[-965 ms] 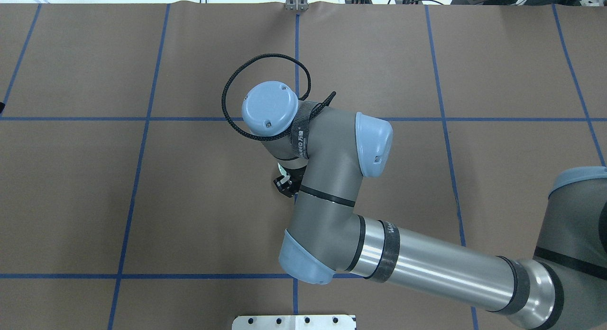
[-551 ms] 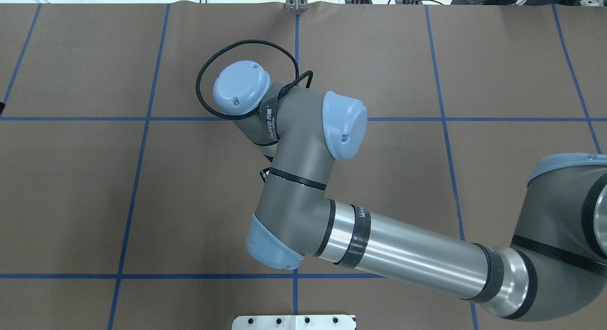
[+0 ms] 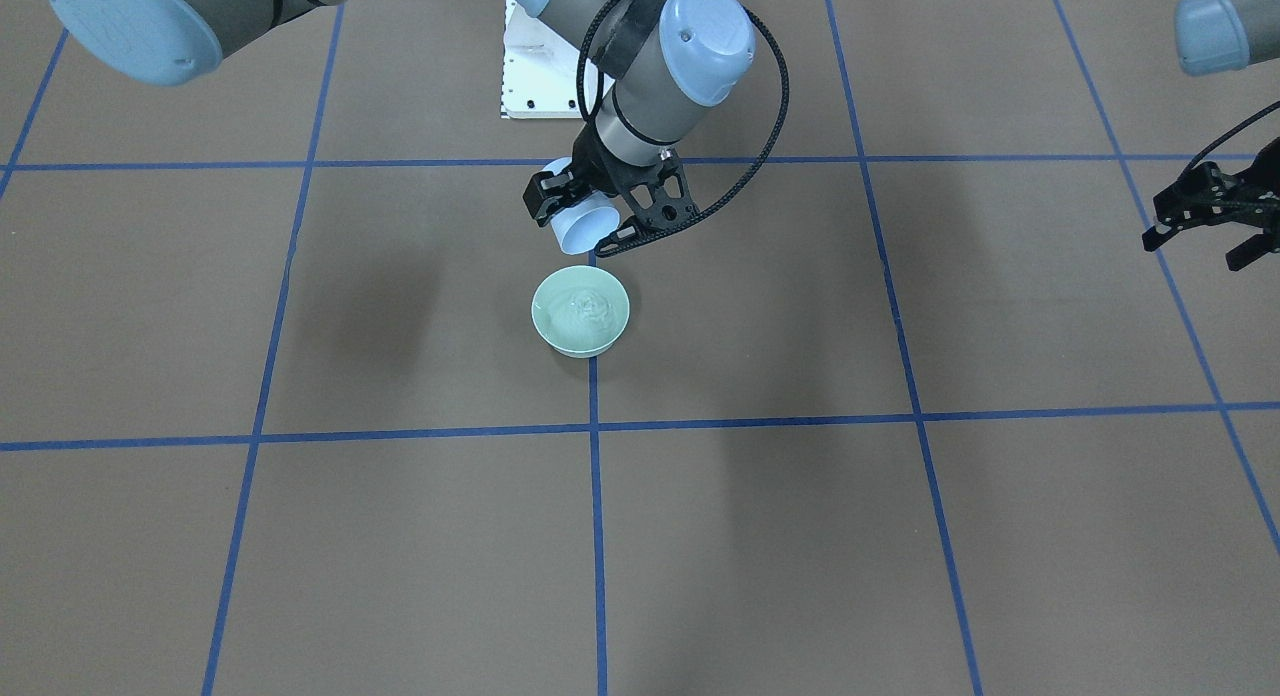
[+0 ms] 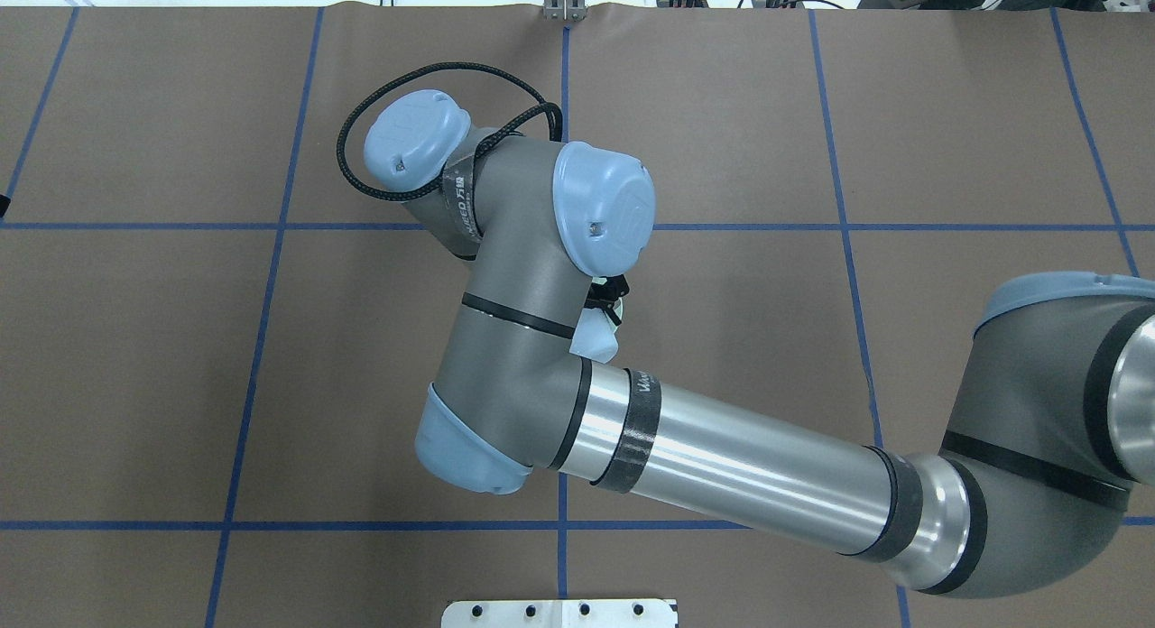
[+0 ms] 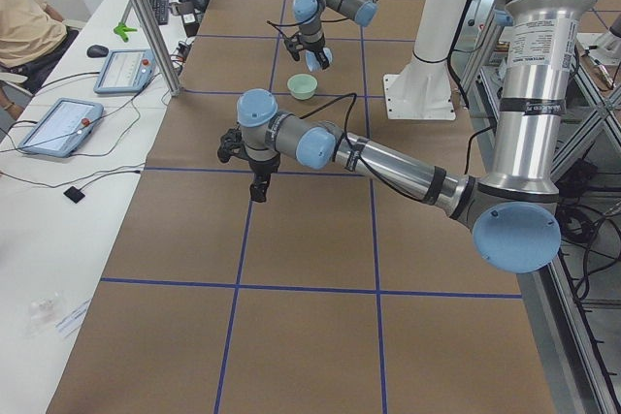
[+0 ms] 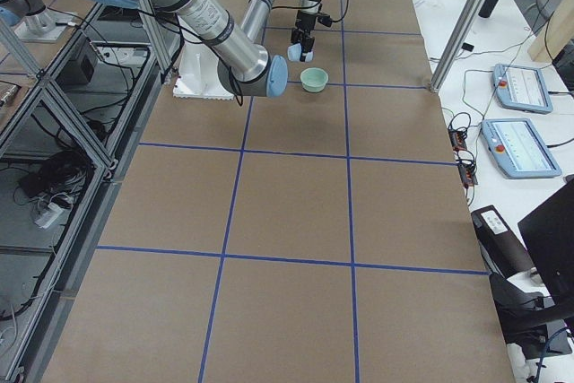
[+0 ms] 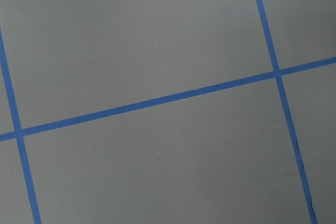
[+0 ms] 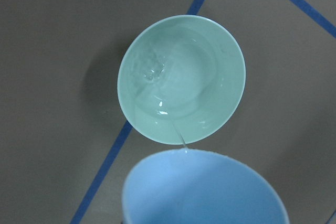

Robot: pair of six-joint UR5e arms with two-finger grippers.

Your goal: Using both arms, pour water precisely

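Pale-blue cup [image 3: 574,236], clamped in R gripper [image 3: 590,222], tilts over green bowl [image 3: 580,349], water [image 8: 152,73] trickling in. L gripper [image 3: 1198,246] far from bowl, jaws apart.

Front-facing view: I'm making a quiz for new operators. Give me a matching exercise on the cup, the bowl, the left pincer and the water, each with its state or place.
1. cup
2. bowl
3. left pincer
4. water

A. stands on a blue tape line
B. tilted, held by the right pincer
C. open and empty, above bare table
D. falls in a thin stream into the bowl

Pairs: 1-B, 2-A, 3-C, 4-D.
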